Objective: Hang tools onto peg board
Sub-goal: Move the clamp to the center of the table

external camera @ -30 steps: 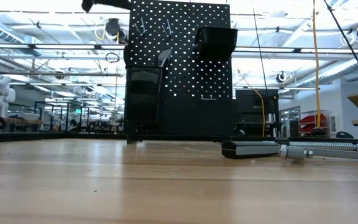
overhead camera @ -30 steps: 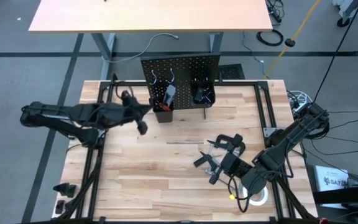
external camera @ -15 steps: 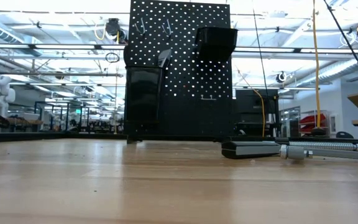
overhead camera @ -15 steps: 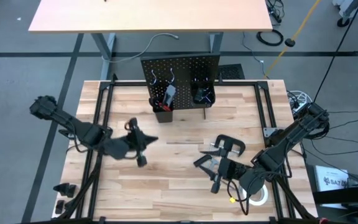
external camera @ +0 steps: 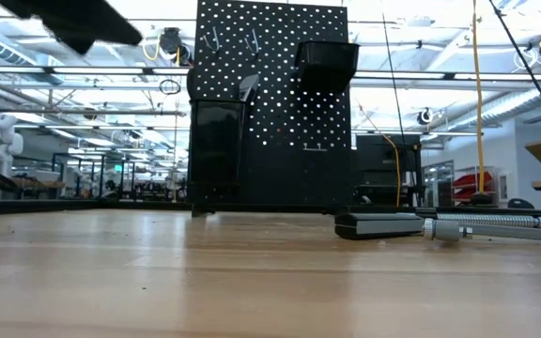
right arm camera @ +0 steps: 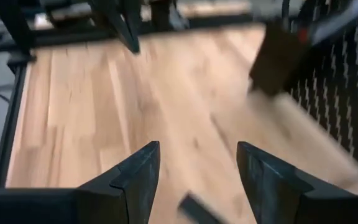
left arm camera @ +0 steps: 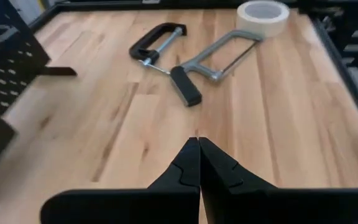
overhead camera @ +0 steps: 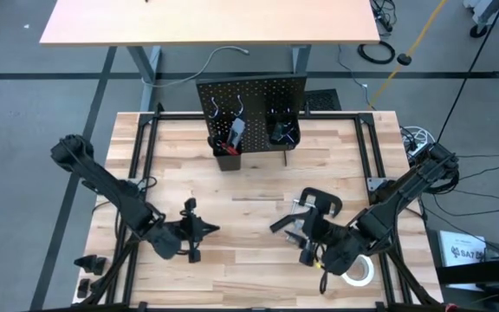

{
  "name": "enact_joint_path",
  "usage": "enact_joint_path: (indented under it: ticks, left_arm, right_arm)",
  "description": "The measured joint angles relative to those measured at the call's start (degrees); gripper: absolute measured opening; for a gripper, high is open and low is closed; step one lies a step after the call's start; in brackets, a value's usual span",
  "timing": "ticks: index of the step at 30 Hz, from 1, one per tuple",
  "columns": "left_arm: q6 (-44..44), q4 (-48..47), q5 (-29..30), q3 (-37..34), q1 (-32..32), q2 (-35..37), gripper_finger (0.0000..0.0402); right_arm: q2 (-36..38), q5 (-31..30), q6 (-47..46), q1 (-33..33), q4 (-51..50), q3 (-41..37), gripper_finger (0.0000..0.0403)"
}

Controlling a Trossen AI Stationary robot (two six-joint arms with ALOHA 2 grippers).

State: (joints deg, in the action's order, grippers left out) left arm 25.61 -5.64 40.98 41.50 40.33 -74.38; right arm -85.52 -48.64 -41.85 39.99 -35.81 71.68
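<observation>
The black peg board (overhead camera: 251, 108) stands upright at the table's far edge, with tools in its two bins, among them a red-handled one (overhead camera: 224, 141). On the table's right half lie a black C-clamp (left arm camera: 156, 45), a grey hacksaw (left arm camera: 219, 56) with a black handle (left arm camera: 185, 86), and a white tape roll (left arm camera: 263, 10). My left gripper (overhead camera: 208, 229) is shut and holds nothing; it hovers over bare wood at the near left, pointing toward those tools. My right gripper (right arm camera: 197, 163) is open above the table, just near of the clamp and hacksaw (overhead camera: 306, 245), and faces the table's left side.
A black rail frame (overhead camera: 145, 173) runs along the table's edges. A tan table (overhead camera: 210, 22) stands beyond the peg board. Bare wood lies across the table's middle and left. In the low view the hacksaw lies to the right of the board (external camera: 270, 103).
My left gripper has swung away from the peg board's left bin toward the table's near edge and gone down, staying shut. My right gripper has sunk a little and turned at the wrist over the clamp and hacksaw, staying open. No tool has moved.
</observation>
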Motion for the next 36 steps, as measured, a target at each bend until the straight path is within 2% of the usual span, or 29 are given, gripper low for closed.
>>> enact_joint_path:
  ticks: [6, 10, 13, 16, 19, 22, 26, 28, 32, 36]
  left_arm:
    - [-3.96, 25.41, -0.45, -11.61, -0.46, -1.71, 0.0000]
    - [-7.13, 41.57, -5.69, -17.11, -2.76, -3.73, 0.0000]
    - [-7.93, 45.92, -8.88, -18.45, -4.55, -4.89, 0.0000]
    - [-7.93, 45.91, -9.05, -18.45, -5.81, -5.78, 0.0000]
    - [-7.92, 45.85, -9.08, -18.45, -6.75, -6.65, 0.0000]
    - [-7.92, 45.83, -9.43, -18.45, -7.01, -7.40, 0.0000]
    - [-7.98, 45.65, -13.86, -17.99, -6.96, -7.77, 0.0011]
    - [-8.94, 46.64, -15.82, -17.37, -6.94, -7.77, 0.0026]
    - [-18.70, 52.36, -17.15, -15.68, -6.93, -7.73, 0.0070]
    - [-23.04, 55.79, -16.84, -15.20, -7.03, -7.74, 0.0126]
  right_arm:
    - [0.00, 2.55, -18.62, -0.40, -15.20, 0.00, 0.0205]
    - [0.00, 2.69, -38.27, -2.38, -31.62, 0.00, 0.0205]
    - [0.00, 5.52, -50.92, -4.34, -43.53, 0.00, 0.0205]
    - [0.00, 9.59, -54.78, -6.62, -48.07, -0.37, 0.0205]
    - [0.00, 13.76, -51.69, -9.83, -47.81, -1.98, 0.0205]
    - [-0.02, 19.38, -43.54, -14.29, -45.63, -4.92, 0.0205]
    - [-0.01, 26.03, -31.87, -20.87, -41.47, -8.90, 0.0205]
    - [0.01, 29.33, -26.02, -24.12, -38.28, -10.70, 0.0205]
    - [1.50, 37.85, -13.41, -30.89, -28.14, -16.16, 0.0205]
    - [4.94, 39.10, -9.05, -36.70, -25.36, -21.44, 0.0205]
